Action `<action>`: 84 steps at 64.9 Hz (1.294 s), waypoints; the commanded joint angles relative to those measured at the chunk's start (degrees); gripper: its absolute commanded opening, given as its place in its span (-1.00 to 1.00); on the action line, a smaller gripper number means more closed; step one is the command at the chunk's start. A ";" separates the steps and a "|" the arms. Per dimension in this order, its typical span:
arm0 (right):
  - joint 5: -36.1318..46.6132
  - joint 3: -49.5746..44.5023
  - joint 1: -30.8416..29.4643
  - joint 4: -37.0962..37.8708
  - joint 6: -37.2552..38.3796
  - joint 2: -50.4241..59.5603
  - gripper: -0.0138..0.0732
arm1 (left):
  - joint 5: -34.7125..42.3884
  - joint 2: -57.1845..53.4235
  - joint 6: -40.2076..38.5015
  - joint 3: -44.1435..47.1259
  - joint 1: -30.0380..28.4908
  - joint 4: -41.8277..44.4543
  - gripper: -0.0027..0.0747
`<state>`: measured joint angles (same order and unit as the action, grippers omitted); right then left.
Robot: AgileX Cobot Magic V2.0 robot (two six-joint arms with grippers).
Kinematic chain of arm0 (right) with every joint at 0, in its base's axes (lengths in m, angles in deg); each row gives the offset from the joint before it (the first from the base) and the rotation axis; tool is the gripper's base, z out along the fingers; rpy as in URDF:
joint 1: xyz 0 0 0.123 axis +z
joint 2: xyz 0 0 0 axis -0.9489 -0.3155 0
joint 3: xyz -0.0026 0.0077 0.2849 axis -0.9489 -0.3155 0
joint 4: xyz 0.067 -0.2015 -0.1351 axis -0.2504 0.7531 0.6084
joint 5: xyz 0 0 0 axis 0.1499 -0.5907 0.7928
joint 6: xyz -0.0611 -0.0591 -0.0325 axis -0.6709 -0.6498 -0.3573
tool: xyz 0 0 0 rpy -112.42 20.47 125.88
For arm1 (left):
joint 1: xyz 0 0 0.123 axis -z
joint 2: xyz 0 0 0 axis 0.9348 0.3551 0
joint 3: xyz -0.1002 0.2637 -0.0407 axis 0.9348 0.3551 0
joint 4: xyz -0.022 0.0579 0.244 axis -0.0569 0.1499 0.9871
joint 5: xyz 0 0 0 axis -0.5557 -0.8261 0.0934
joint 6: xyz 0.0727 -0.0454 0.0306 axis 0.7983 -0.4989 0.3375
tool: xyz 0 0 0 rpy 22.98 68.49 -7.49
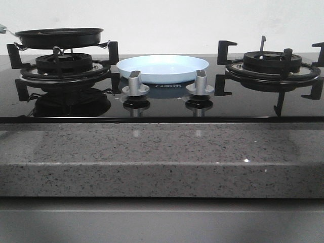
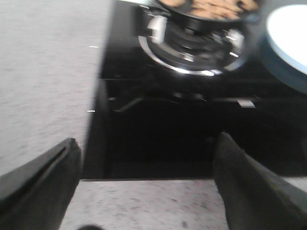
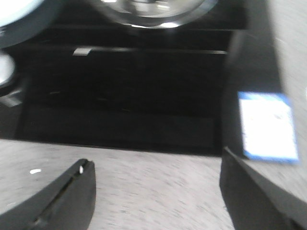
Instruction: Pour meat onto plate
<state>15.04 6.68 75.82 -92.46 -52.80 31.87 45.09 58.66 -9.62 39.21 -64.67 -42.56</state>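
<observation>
Claws gape empty, left claw [image 2: 144, 187] and right claw [image 3: 156, 191] above the speckled grey stone counter [image 1: 162, 152]; loose orange-brown meat chunks [image 2: 211, 6] fill the rigid, probably heavy black round frying pan [image 1: 59, 38] on the left burner beside the pale blue round plate [image 1: 163, 68], best gripped by its handle.

The front view is evenly lit and sharp, with soft diffuse light on the pale wall, faint glints on the speckled bench [image 1: 162, 152] edge, and mirror reflections of the knobs [image 1: 135, 83] and burner grates in the glossy black cooktop [image 1: 243, 104]. Both wrist views are bright and smeared by motion blur: in the left one the plate [image 2: 290, 36] blows out to near white and the burner ring [image 2: 192, 67] shows bright glare. In the right one a blue-edged sticker [image 3: 267, 125] is overexposed and unreadable, and the dark pincer fingers [image 3: 62, 203] sit soft and out of focus.
</observation>
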 commanded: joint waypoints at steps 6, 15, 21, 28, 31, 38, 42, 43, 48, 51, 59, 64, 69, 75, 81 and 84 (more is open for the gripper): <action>0.09 9.04 5.81 -0.54 -1.66 -6.58 0.60 | 3.51 0.01 2.42 -1.93 8.00 -1.78 0.53; -1.34 14.99 9.17 -0.54 -1.66 -13.21 0.60 | 3.50 0.01 2.42 -1.93 14.22 -1.78 0.53; -2.19 19.23 9.72 -0.63 -1.66 -18.00 0.60 | 3.72 0.01 2.42 -1.93 16.97 -1.78 0.53; -3.93 24.36 9.72 -0.65 -1.66 -23.33 0.60 | 4.35 0.01 2.42 -1.93 19.20 -1.78 0.53; -4.74 26.36 9.72 -0.84 -1.66 -25.32 0.60 | 4.48 0.01 2.42 -1.93 19.66 -1.78 0.53; -7.99 32.13 9.72 -3.35 -3.29 -30.97 0.60 | 4.59 0.01 2.42 -1.93 19.80 -1.78 0.53; -9.77 34.88 9.72 -6.12 -5.11 -33.74 0.60 | 4.59 0.01 2.42 -1.93 19.80 -1.78 0.53; -10.08 35.93 9.72 -6.84 -5.64 -34.44 0.60 | 4.59 0.01 2.42 -1.93 19.80 -1.78 0.53; -11.31 39.74 9.72 -10.58 -7.12 -38.65 0.60 | 4.84 0.01 2.42 -1.93 19.80 -1.78 0.53; -11.70 41.71 9.72 -11.60 -7.20 -40.65 0.60 | 5.10 0.01 2.42 -1.93 19.80 -1.78 0.53; -12.76 47.22 9.72 -13.57 -7.20 -46.13 0.60 | 5.21 0.01 2.42 -1.93 19.80 -1.78 0.53; -13.65 50.89 9.72 -14.30 -7.20 -49.21 0.60 | 5.26 0.01 2.42 -1.93 19.80 -1.78 0.53; -14.74 54.46 9.72 -14.93 -7.20 -52.54 0.60 | 5.36 0.01 2.42 -1.93 19.80 -1.78 0.53; -16.65 59.10 9.66 -14.99 -7.20 -56.22 0.60 | 5.35 0.01 2.42 -1.93 19.80 -1.78 0.53; -19.33 64.28 9.44 -14.93 -7.20 -59.93 0.60 | 5.35 0.01 2.42 -1.93 19.80 -1.78 0.53; -20.51 66.54 9.38 -14.93 -7.20 -61.94 0.60 | 5.35 0.01 2.42 -1.93 19.80 -1.78 0.53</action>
<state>-4.64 67.49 85.56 -105.96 -59.20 -30.10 46.22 58.66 -7.09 39.21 -45.42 -43.60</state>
